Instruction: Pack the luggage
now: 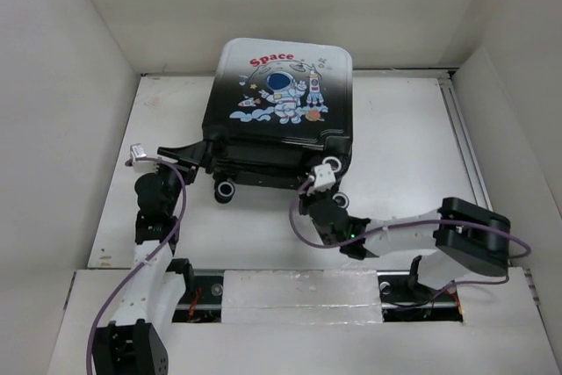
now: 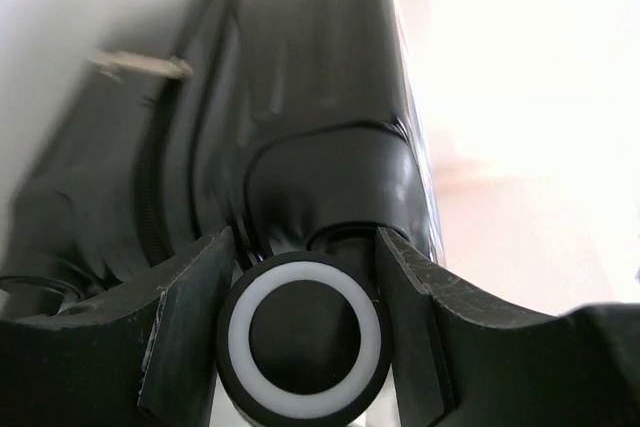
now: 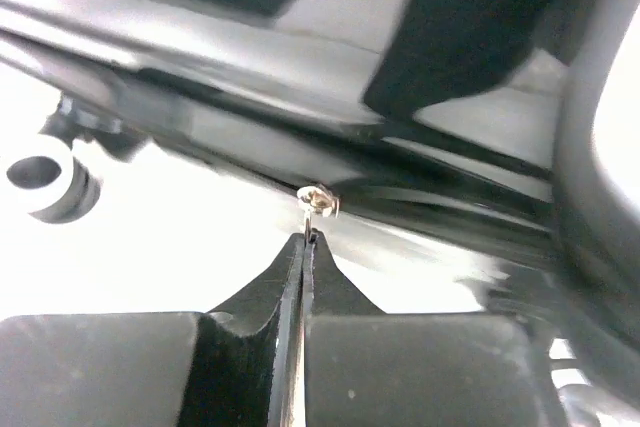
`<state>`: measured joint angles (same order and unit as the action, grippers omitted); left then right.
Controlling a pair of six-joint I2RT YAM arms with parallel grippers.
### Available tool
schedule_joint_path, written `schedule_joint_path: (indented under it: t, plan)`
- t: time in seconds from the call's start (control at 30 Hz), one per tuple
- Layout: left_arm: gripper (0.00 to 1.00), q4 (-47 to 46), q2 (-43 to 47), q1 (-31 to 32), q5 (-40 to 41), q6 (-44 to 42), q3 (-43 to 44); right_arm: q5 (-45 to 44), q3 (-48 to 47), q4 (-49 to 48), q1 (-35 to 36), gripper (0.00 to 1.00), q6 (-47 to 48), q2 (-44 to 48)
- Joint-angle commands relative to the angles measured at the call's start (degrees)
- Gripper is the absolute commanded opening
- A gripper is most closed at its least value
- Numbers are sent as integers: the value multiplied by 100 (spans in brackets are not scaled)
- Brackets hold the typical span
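A small hard-shell suitcase – the luggage – lies flat and closed on a white desk, toward the back and middle, between white walls. Its top shell fades from white at the far edge to black at the near edge and carries a cartoon astronaut under the red word "Space". The wheeled end faces the two robot arms.

The left hand reaches the luggage's near left corner. In the left wrist view its fingers stand partly apart, one on each side of a black wheel with a white ring. Whether they press on the wheel cannot be told.

The right hand meets the near right corner. In the right wrist view its fingertips are closed tight together – their tips pinch the lower end of a small metal ring that hangs at the luggage's dark glossy edge. A second wheel shows, blurred, at the left of that view.
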<state>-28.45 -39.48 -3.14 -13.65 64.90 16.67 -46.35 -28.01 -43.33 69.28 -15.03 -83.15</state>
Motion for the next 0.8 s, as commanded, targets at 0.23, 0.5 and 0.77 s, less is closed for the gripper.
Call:
schedule_joint_path:
  t: [0.23,0.5,0.77]
  plan:
    - [0,-1822,433,366,-2326,638,-32,1117,-1884,143,69,0,606,-1519]
    - [0,-2094,152,366,-2801,523,82,4410,-2697,-457,-265,0,800,-2116]
    - [0,-2244,29,366,-3179,576,328,4731,-3675,-307,-28,0,773,-2880]
